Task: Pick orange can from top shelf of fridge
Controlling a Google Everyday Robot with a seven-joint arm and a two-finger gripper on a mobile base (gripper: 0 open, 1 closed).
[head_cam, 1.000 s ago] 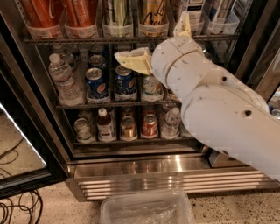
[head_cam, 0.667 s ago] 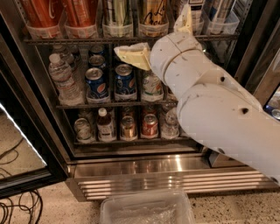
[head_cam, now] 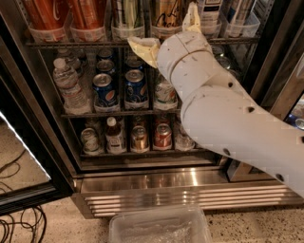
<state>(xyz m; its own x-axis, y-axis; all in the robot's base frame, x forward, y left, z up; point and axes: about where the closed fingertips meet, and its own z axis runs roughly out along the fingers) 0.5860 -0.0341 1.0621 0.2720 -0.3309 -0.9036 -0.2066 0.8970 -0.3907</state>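
far left, the open door (head_cam: 28,161) of the fridge (head_cam: 166,182) swings out over the speckled floor, with black cables (head_cam: 19,223) lying below it. inside, the top shelf (head_cam: 76,43) carries clear trays of tall cans, starting with two red cans (head_cam: 40,14) at its left end. on the rack under them a water bottle (head_cam: 69,88) stands beside two blue cans (head_cam: 103,90), and the lowest rack holds a small bottle (head_cam: 114,135), a bronze can (head_cam: 139,137) and a short red can (head_cam: 163,136). back on the top shelf, a pale striped can (head_cam: 126,14) comes next, then the orange can (head_cam: 166,14), upright in its tray, its top cut off by the frame. the gripper (head_cam: 161,24) is up at this shelf edge, spread wide with nothing in its grasp: one cream finger (head_cam: 145,47) points left just below the rack, the other rises just to the right of the orange can. i cannot tell whether either touches it. the white arm (head_cam: 228,114) runs down to the right, hiding the fridge's right side. a clear plastic bin (head_cam: 159,225) sits on the floor in front of the steel base.
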